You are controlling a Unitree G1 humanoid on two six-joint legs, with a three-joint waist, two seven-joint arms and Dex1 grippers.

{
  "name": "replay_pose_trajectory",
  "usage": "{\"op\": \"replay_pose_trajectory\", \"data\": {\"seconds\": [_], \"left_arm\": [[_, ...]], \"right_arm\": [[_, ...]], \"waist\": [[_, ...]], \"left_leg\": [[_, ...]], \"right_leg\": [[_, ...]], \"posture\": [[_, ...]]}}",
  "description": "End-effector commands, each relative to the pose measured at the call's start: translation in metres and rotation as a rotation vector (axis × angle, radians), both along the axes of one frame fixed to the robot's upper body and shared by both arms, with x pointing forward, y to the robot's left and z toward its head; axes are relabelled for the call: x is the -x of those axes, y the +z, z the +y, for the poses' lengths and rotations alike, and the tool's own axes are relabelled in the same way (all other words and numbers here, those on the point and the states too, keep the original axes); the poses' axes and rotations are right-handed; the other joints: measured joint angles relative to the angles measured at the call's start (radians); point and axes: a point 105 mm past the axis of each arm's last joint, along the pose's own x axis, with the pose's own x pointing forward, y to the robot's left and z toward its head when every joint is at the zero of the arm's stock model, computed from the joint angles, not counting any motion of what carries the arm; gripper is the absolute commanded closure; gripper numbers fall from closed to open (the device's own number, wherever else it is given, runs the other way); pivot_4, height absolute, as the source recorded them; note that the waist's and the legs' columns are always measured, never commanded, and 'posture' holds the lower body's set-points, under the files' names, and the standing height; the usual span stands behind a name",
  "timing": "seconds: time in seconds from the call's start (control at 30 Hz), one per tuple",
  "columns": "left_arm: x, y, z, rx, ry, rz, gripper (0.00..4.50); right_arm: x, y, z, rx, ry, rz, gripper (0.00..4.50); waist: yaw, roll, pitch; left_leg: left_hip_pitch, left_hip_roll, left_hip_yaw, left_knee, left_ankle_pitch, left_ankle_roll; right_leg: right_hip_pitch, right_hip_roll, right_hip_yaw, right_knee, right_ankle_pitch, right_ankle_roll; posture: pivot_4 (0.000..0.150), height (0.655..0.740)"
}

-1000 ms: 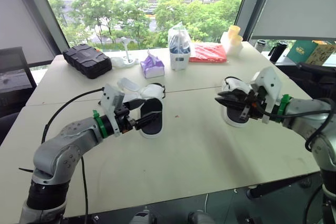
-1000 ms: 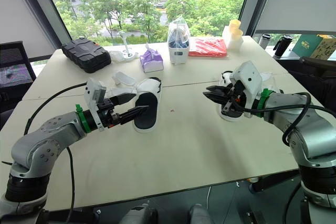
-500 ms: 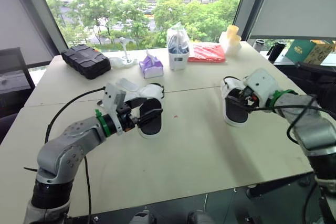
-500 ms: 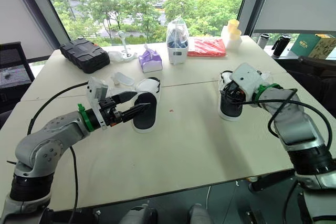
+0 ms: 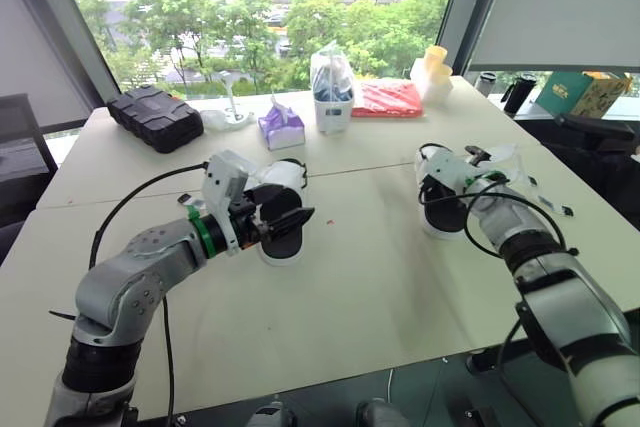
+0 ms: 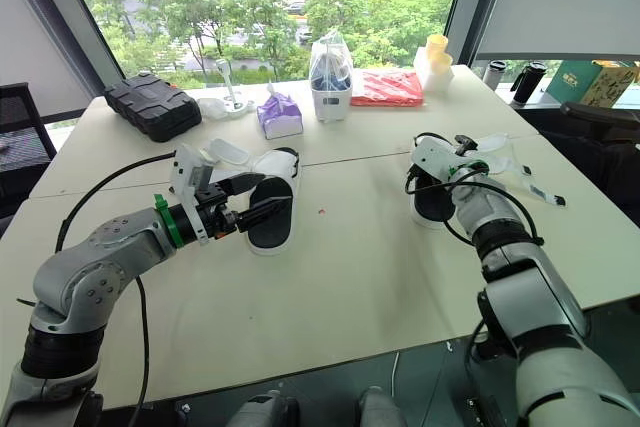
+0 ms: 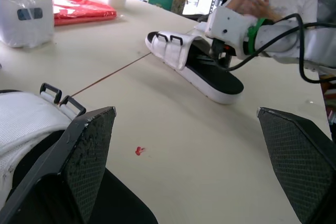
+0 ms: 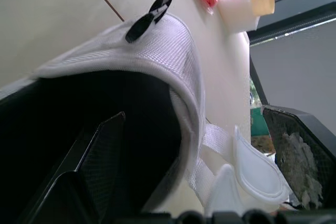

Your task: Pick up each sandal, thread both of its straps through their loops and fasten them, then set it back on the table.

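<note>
White sandal (image 8: 157, 51) upper sits between spread fingers (image 8: 100, 166) of right tool (image 8: 194, 116).

White mesh-cloth sandal (image 7: 185, 59) straps, matt black footbed; table (image 7: 173, 145) smooth, matt; left claw pads (image 7: 89, 156) rough.

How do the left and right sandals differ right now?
The left sandal splays its loose straps toward the robot's left; the right sandal splays them toward the right. The right gripper has one finger under the right sandal's upper; the left gripper is open at the left sandal, gripping nothing. Both are white with black footbeds, flat on the table, loops empty.
</note>
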Motion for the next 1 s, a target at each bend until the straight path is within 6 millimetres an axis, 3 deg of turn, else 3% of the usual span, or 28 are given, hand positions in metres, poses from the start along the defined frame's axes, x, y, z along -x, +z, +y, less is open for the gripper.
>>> {"op": "replay_pose_trajectory", "data": {"seconds": [0.03,0.17,0.33,0.57,0.73,0.8,0.9,1.0], "left_arm": [[0.004,0.01,0.002,-0.008,0.016,-0.06,0.0],[0.005,0.008,0.005,-0.013,0.038,-0.064,0.0],[0.007,0.008,0.007,-0.011,0.053,-0.07,0.0],[0.006,0.006,0.008,-0.003,0.071,-0.071,0.0],[0.007,0.002,0.008,0.006,0.069,-0.06,0.0],[0.008,0.0,0.008,0.008,0.063,-0.052,0.0],[0.006,-0.006,0.008,0.002,0.061,-0.031,0.0],[0.005,-0.006,0.003,0.005,0.029,-0.029,0.0]], "right_arm": [[-0.006,0.019,0.003,0.023,-0.018,-0.094,0.26],[-0.009,0.023,0.01,-0.007,-0.02,-0.133,1.81],[-0.01,0.025,0.015,-0.008,-0.014,-0.148,4.44],[-0.012,0.029,0.023,-0.023,0.021,-0.168,4.44],[-0.008,0.063,0.044,0.046,0.299,-0.224,4.44],[0.006,0.07,0.061,0.129,0.526,-0.206,4.44],[0.043,0.061,0.082,0.281,0.859,-0.12,4.44],[0.075,0.054,0.09,0.428,1.057,-0.039,4.44]], "waist": [[0.0,0.0,0.0],[-0.002,0.0,0.0],[-0.003,0.0,0.0],[-0.004,0.0,0.0],[-0.004,0.002,0.001],[-0.002,0.004,0.002],[-0.002,0.004,0.002],[0.001,0.003,0.002]], "left_leg": [[0.0,0.0,0.0,-0.001,0.0,-0.001],[0.0,0.0,-0.002,-0.003,0.001,-0.002],[0.001,0.0,-0.002,-0.003,0.001,-0.002],[0.001,0.001,-0.002,-0.003,0.001,-0.002],[0.001,0.001,-0.002,-0.003,0.001,-0.002],[0.0,0.001,-0.002,-0.003,0.001,-0.001],[0.0,0.001,-0.002,-0.003,0.001,-0.001],[0.001,0.002,-0.002,-0.003,0.0,0.0]], "right_leg": [[-0.001,0.0,0.0,0.0,0.0,0.0],[-0.001,0.001,0.0,0.001,0.0,0.0],[-0.001,0.002,0.0,0.001,0.001,-0.001],[-0.001,0.003,0.0,0.002,0.001,-0.001],[-0.002,0.003,0.0,0.002,0.001,-0.001],[-0.002,0.003,0.0,0.002,0.001,-0.001],[-0.002,0.004,0.0,0.002,0.001,-0.001],[-0.001,0.004,0.0,0.002,0.001,-0.001]], "posture": [[0.15,0.74],[0.15,0.74],[0.15,0.74],[0.15,0.74],[0.15,0.74],[0.15,0.74],[0.15,0.74],[0.15,0.74]]}}
